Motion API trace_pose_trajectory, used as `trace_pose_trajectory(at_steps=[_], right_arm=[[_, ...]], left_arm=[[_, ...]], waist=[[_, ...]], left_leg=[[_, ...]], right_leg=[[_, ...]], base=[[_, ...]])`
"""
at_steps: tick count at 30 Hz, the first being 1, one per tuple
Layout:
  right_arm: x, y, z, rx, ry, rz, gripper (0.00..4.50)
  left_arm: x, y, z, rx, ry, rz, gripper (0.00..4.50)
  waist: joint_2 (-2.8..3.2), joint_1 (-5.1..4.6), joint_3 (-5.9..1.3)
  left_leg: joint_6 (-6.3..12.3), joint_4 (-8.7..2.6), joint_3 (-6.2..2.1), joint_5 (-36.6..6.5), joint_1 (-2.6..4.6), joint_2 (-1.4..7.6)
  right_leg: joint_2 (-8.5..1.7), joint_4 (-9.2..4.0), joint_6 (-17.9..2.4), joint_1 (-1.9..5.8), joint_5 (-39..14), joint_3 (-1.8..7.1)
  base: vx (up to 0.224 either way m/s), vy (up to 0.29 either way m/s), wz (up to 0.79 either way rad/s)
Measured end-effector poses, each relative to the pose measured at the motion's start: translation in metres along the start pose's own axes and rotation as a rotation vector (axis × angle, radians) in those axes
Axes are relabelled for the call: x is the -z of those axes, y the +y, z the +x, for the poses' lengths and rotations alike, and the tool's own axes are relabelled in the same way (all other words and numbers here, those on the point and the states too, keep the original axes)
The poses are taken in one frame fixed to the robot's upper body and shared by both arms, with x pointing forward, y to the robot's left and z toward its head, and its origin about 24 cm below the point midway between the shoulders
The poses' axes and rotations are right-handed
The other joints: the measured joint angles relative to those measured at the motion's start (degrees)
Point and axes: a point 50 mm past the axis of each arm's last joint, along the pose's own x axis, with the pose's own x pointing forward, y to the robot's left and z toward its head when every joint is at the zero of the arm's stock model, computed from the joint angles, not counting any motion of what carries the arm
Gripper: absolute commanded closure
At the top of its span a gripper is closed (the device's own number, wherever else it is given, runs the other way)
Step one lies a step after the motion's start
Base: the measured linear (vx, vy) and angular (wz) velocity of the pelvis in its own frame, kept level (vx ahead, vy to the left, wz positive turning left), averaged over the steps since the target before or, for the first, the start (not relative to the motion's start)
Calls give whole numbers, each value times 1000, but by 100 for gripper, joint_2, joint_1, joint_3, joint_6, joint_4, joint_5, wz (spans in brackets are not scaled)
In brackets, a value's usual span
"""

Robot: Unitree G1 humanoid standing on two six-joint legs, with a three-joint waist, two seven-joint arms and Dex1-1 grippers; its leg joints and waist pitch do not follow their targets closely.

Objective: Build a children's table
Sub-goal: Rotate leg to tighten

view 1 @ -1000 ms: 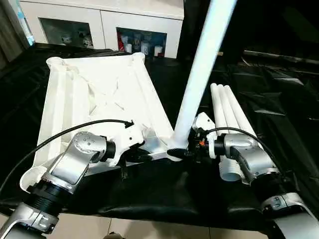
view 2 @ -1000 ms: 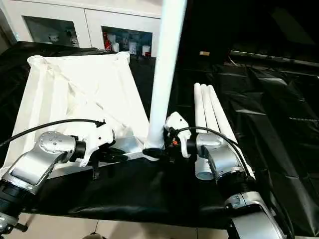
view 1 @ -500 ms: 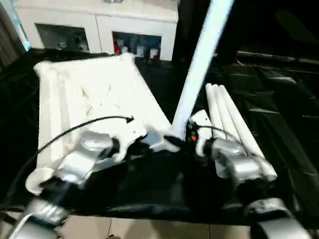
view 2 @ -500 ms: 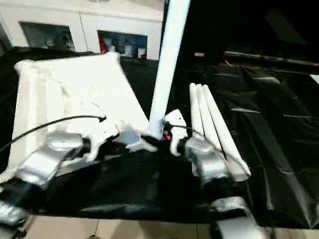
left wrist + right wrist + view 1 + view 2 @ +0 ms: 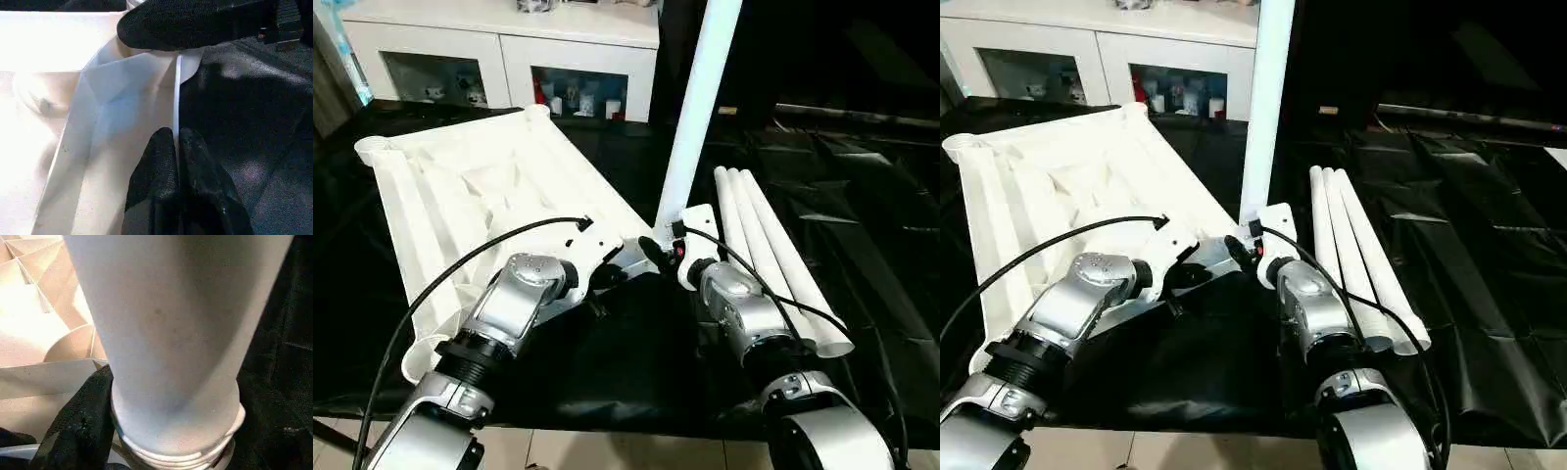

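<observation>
Both silver arms reach forward and bend in toward each other. The left gripper (image 5: 177, 147) has its two black fingers pinched tight on the thin edge of the table top (image 5: 460, 196). The right gripper (image 5: 658, 251) meets it at the same near corner, fingers wrapped around the bottom of the standing leg (image 5: 697, 108).

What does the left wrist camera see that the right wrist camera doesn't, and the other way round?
Left wrist view: the left gripper pinched shut on the thin edge of the table top.
Right wrist view: a white leg up close, with screw rings at its bottom end, and the top's crossing ribs beside it.
Shared: the white table top and the black cloth it lies on.
</observation>
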Motion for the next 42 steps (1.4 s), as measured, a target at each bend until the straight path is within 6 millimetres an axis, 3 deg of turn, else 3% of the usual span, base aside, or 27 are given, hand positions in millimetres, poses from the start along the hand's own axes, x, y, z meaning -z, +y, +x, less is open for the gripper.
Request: trace_pose_trajectory(at_steps=[8, 17, 26, 29, 36, 42], right_arm=[[-4, -5, -12, -252, 7, 10, 46], [-6, -7, -28, -458, 23, -37, 46], [-10, -13, -36, -510, 32, -60, 46], [-6, -14, -38, -508, 38, -50, 39], [-4, -13, -40, -509, 40, -43, 39], [-4, -12, -40, -509, 43, -39, 39]], left_arm=[[9, 8, -20, 55, -6, 73, 450], [20, 8, -42, 176, -6, 131, 450], [21, 5, -45, 230, -16, 182, 450], [20, 5, -42, 231, -33, 165, 393], [1, 2, -35, 234, -123, 195, 337], [8, 3, -32, 231, -72, 207, 337]], waist=[[-2, -32, 4], [-4, -13, 8], [-1, 109, 11], [2, 144, 15], [-10, 119, 21], [-9, 93, 21]], left_leg=[[0, -24, 2, 0, -35, 2], [2, -30, 7, -1, -67, 2], [2, -27, 13, -1, -74, 2], [2, -27, 15, -1, -75, 2], [6, -12, 13, -3, -76, 3], [5, -11, 11, -3, -76, 4]], right_leg=[[3, -9, 4, -30, -3, -7], [2, -25, 3, -50, -3, -13], [1, -27, 3, -53, -3, -14], [1, -26, 3, -53, -3, -14], [1, -20, 2, -52, -2, -15], [2, -18, 2, -52, -2, -15]], base=[[0, 0, 0], [0, 0, 0], [0, 0, 0], [0, 0, 0], [0, 0, 0], [0, 0, 0]])
